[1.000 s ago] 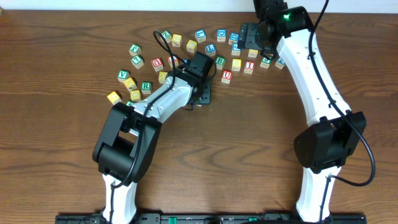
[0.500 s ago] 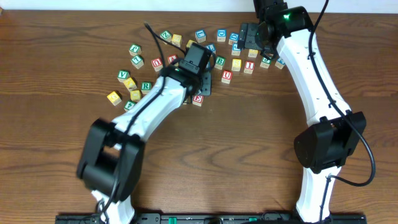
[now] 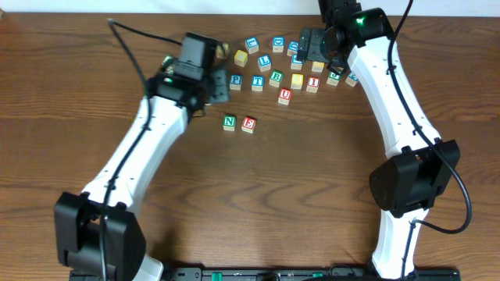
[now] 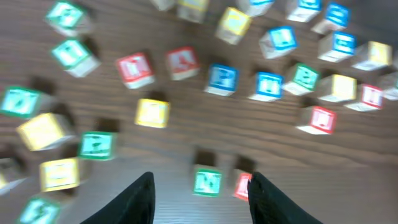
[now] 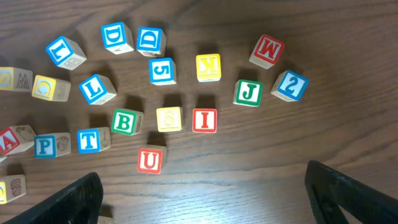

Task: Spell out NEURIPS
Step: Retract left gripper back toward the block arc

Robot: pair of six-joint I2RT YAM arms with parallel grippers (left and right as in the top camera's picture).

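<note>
The N block and E block stand side by side, touching or nearly so, near the middle of the tabletop, somewhat toward its far edge. The loose letters lie scattered along that far edge. The likeliest trouble is at the E end: setting the next letter down too close or at a slant could push E and skew the pair, while setting it too far away would leave a gap. The U block is the next one needed. It sits just nearer than the S block and the I block, so a broad approach could knock those two or turn U out of square. Both arms are reaching toward the far edge, so they could also crowd each other there. The row's long axis runs about parallel to the far edge, with both letters face up and upright as read from the near edge, and the word grows toward the right edge. The left gripper hangs over the blocks toward the far left, spread and empty. The right gripper hovers above the U cluster, its jaws wide apart and holding nothing.
</note>
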